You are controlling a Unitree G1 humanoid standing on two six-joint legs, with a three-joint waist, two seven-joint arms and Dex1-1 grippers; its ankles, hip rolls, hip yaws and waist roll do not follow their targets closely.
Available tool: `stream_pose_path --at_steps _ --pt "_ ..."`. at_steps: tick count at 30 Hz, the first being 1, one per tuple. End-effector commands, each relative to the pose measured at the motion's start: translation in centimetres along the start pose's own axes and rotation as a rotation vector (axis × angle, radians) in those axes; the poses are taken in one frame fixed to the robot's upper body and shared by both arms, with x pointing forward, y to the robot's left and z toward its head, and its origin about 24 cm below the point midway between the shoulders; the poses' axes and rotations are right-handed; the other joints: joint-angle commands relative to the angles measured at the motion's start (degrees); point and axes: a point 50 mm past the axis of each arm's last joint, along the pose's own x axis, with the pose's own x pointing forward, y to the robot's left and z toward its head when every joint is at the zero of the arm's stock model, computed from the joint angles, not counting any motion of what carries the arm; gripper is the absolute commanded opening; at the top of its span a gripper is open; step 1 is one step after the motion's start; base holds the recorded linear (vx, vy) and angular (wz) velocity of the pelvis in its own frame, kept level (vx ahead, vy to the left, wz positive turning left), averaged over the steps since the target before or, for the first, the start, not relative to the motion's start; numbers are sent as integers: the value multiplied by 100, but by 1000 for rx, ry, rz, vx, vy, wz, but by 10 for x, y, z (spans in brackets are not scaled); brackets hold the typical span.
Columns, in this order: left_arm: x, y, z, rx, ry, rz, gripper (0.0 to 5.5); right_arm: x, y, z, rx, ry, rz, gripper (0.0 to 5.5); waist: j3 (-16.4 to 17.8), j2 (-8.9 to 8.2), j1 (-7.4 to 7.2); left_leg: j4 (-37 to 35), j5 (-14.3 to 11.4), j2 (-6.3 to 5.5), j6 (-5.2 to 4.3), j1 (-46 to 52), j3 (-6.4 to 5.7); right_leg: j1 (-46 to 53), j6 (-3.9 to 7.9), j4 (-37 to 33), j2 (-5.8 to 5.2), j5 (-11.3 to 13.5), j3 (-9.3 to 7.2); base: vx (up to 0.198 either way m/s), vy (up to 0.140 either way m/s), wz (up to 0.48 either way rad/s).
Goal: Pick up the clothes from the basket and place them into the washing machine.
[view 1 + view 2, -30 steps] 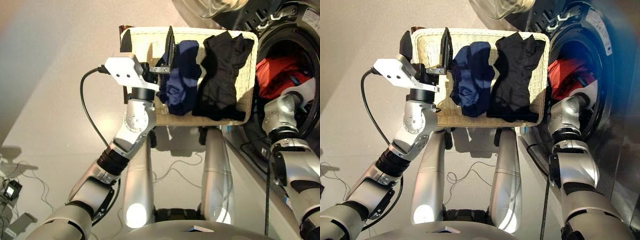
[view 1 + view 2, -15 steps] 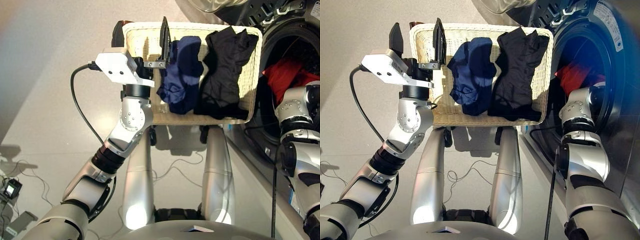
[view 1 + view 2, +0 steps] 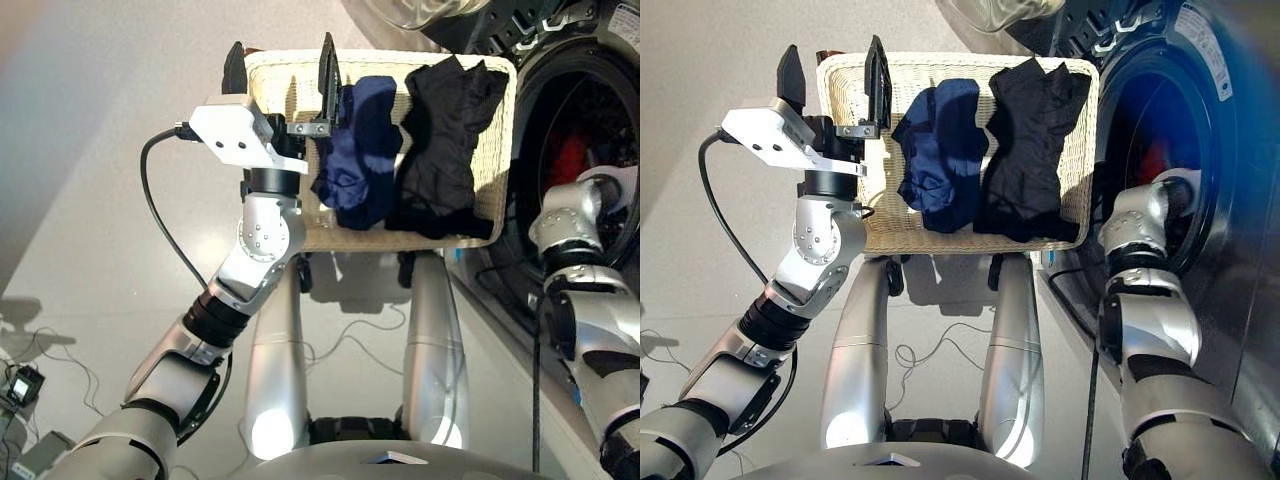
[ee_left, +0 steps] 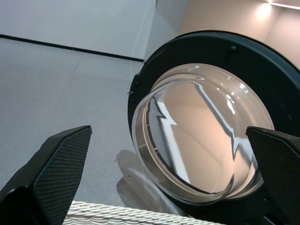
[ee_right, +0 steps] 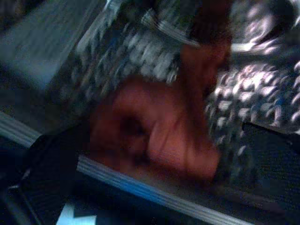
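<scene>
The cream wicker basket (image 3: 495, 160) holds a navy blue garment (image 3: 355, 150) and, beside it, a black garment (image 3: 440, 140). My left gripper (image 3: 280, 58) stands open and empty over the basket's far left corner, one finger outside the rim. My right arm reaches into the drum of the washing machine (image 3: 1225, 200), so the head views hide that gripper. In the right wrist view the right gripper (image 5: 159, 136) is open, its fingers (image 5: 51, 168) spread wide. The orange-red garment (image 5: 159, 140) lies just ahead of them on the drum wall; a patch of it (image 3: 570, 160) shows through the drum hole.
The glass porthole door (image 4: 201, 136) hangs open beyond the basket's far edge. The basket rests in front of my legs, tight against the machine's front on the right. Cables (image 3: 40, 385) lie on the grey floor at the near left.
My left gripper has barely moved at the basket's far left corner and is still open. The right forearm has shifted at the drum hole, and less orange-red cloth shows.
</scene>
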Motion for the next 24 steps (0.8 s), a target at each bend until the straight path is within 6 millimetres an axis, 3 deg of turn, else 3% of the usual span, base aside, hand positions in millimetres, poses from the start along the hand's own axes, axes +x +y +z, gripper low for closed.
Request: stream_pose_path --at_steps 1,4,5,8,9,11,17,24 --pt "4 1 16 12 -98 4 550 -34 30 -7 -34 -63 247 550 -91 -75 -172 447 -696 -64 111 207 44 364 287 -736 5 461 74 0 0 0" --pt "0 7 7 23 -54 38 550 -60 35 -20 -43 -41 360 550 -91 -112 -221 368 -650 -61 109 234 68 378 289 -808 5 495 78 0 0 0" --pt "0 7 7 23 -53 39 550 -61 35 -20 -44 -40 359 550 -91 -114 -223 364 -649 -62 109 241 69 384 289 -810 4 495 79 0 0 0" --pt "-6 16 -9 68 25 71 550 -93 45 -28 -114 -56 552 550 -91 -169 -271 345 -606 -47 109 236 87 386 273 -854 30 528 82 0 0 0" --pt "-7 16 -9 68 25 72 550 -93 45 -28 -115 -56 551 550 -91 -170 -271 342 -605 -48 109 241 88 389 273 -854 29 529 83 0 0 0" --pt "-14 24 -29 127 117 93 550 -114 55 -22 -132 -96 713 550 -91 -227 -308 316 -569 -43 115 230 81 374 272 -880 47 563 86 0 0 0" --pt "-28 33 -66 158 311 111 550 -141 72 -10 -129 -164 893 550 -91 -296 -384 329 -523 -9 106 204 98 334 286 -885 65 606 95 0 0 0" --pt "-29 38 -96 148 466 143 550 -172 95 6 -174 -288 1107 550 -91 -433 -501 361 -503 46 83 132 107 282 312 -883 87 645 92 0 0 0"
